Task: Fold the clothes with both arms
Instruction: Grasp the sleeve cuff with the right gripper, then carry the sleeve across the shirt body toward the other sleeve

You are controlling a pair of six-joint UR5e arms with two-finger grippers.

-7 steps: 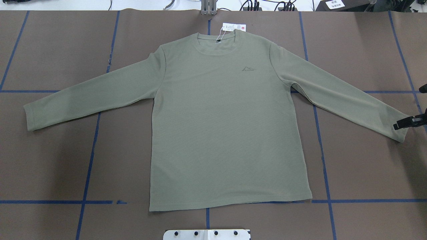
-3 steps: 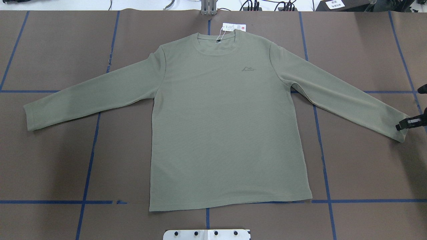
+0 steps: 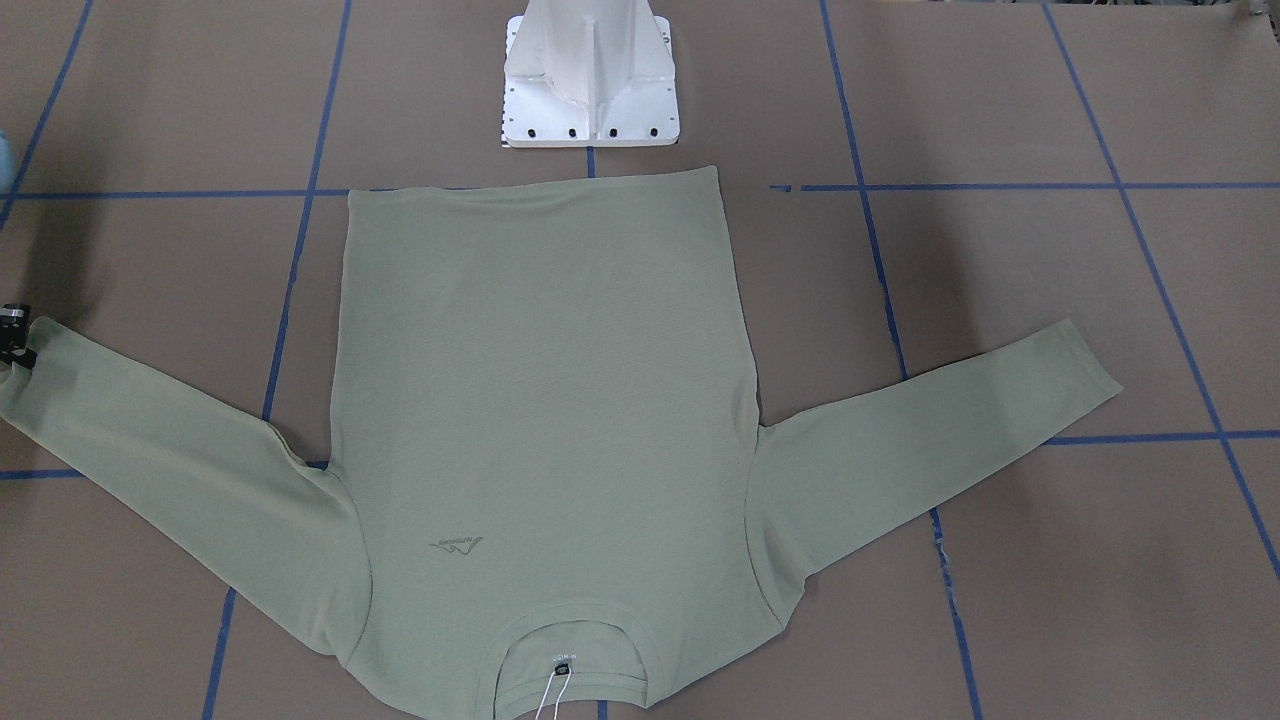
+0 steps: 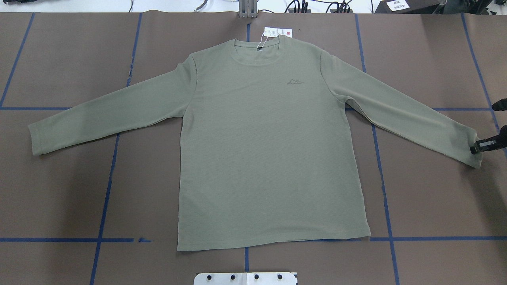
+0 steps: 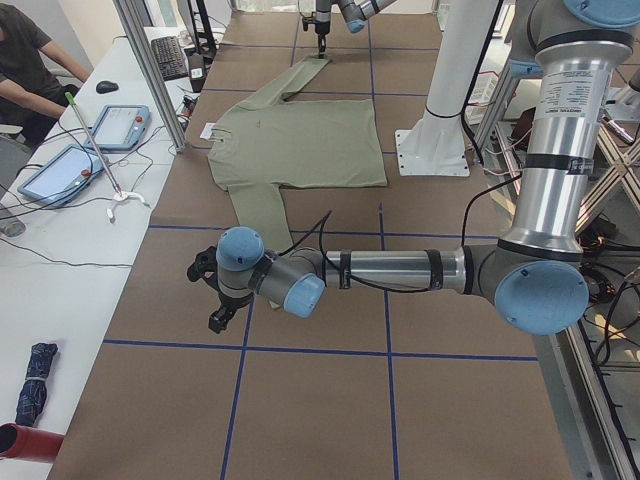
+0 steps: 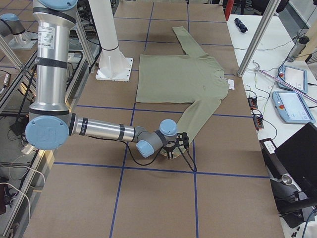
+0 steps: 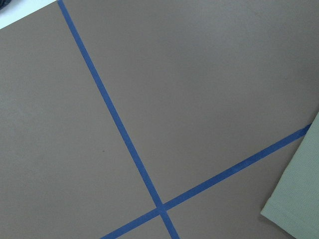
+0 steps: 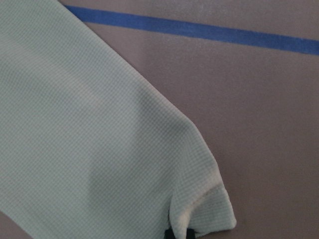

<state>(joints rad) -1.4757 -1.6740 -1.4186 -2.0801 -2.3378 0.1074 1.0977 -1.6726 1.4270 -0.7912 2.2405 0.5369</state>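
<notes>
Far left of the base point(image 4: 245, 278), my left gripper point(image 5: 216, 320) hangs above the table point(image 4: 59, 190); its jaws stand wide open. The sage shirt point(image 4: 269, 150) lies flat just beyond the base, logo up, sleeves spread, hem nearest it. Far right of the base, my right gripper point(image 4: 478, 146) is clenched on the cuff, its fingertips nearly cut off in the wrist view.
</notes>
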